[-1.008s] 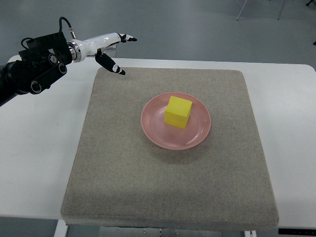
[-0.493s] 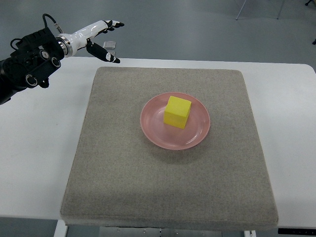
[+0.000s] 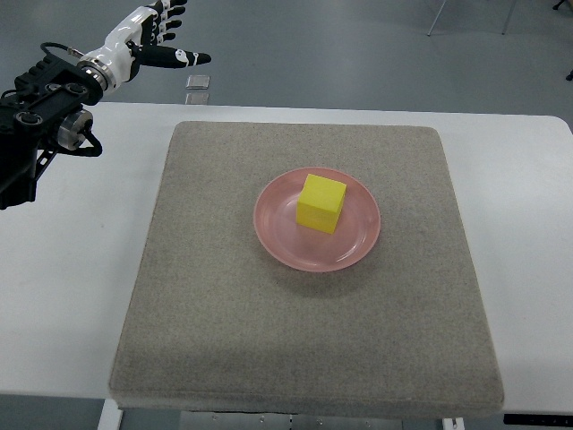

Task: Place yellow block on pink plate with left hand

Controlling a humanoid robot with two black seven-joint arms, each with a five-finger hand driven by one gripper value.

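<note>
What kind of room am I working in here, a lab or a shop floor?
Probably a lab or test room: a plain white table with a grey mat, a pink plate holding a yellow block, and bare grey floor behind.

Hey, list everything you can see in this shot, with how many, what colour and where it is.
yellow block: one, yellow, sitting on the plate, slightly up from its middle
pink plate: one, pink, near the middle of the mat
mat: one, grey-beige, covering most of the table
table: one, white, under the mat
small square object: one, pale, on the floor beyond the table's far edge
left hand: one, white with black fingertips, top left corner beyond the table, fingers spread, holding nothing
</note>
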